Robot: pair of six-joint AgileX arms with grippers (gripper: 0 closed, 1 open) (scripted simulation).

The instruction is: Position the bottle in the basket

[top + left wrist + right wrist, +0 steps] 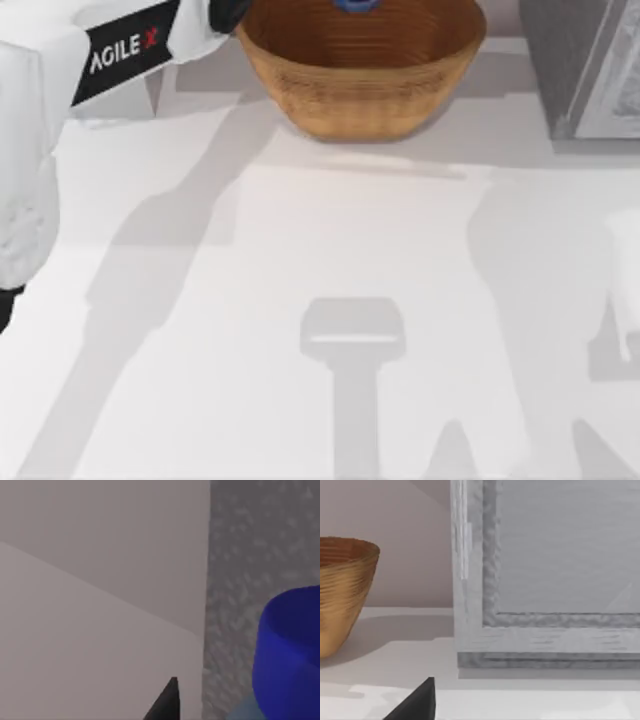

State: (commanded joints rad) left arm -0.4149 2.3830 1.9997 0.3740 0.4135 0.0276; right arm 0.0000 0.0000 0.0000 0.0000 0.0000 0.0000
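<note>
Over the basket (362,75), at the top view's far edge, the bottle's (354,5) blue cap peeks above the ribbed tan wicker. Beside it the left arm (130,48), marked "AGILEX", reaches toward it; I cannot tell its pincer's state. White table (320,300) spreads below.

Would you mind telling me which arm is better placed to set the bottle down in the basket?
Left. Its arm reaches to the basket rim, and the bottle's blue cap sits close in its wrist view. The right arm is parked at the table's right edge.
</note>
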